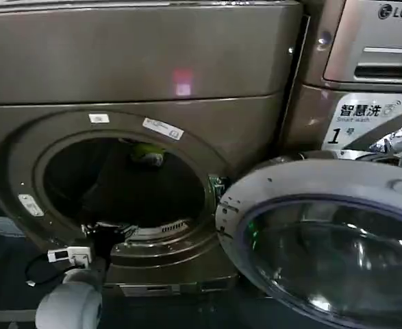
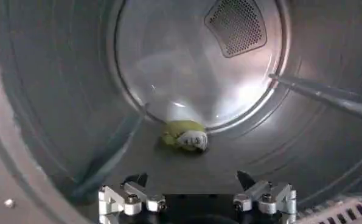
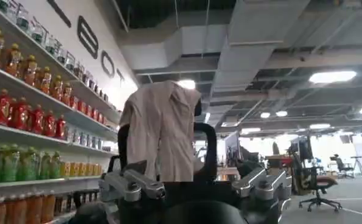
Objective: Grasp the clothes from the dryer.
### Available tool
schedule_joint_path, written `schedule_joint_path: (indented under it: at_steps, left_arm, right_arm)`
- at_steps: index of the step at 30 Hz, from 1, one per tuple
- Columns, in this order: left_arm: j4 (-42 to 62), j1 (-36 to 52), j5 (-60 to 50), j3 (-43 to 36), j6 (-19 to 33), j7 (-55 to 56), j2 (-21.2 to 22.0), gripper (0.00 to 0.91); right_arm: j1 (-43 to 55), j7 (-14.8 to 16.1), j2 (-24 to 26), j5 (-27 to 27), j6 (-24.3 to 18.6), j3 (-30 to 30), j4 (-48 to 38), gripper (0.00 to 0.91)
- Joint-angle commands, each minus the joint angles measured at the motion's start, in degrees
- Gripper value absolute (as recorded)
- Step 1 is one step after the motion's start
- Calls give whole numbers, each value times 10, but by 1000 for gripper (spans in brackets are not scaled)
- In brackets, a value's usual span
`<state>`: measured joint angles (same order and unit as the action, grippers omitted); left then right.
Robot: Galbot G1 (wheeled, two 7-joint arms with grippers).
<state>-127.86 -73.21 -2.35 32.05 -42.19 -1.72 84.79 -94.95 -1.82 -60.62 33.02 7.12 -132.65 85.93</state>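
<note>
The dryer stands with its round door swung open to the right. Deep in the drum a small yellow-green piece of clothes lies on the drum floor against the back wall; it shows as a pale green patch in the head view. My left gripper is open at the drum's lower lip, well short of that cloth, with nothing between its fingers. My right gripper is raised out in the room, its black fingers open and empty before a pale beige cloth on a chair.
A second machine with an LG badge stands at the right, behind the open door. Raised ribs run along the drum wall. Behind the right gripper are shelves of bottled drinks and an office chair.
</note>
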Motion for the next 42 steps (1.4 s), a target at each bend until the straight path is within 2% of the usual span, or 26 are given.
schedule_joint_path:
  at_steps: [1,26,36,42]
  left_arm:
    - [1,0,1,0,-28,0,0,907]
    - [6,2,-10,-2,-28,2,1,907]
    - [27,24,-17,-2,-25,8,4,907]
    - [122,109,-14,-6,42,9,8,907]
  right_arm:
    - [-1,0,1,0,0,-1,0,907]
    - [-11,3,-1,-1,-5,-2,-4,907]
    - [-8,3,-4,-3,-21,5,-3,907]
    - [0,3,-4,-2,-27,16,2,907]
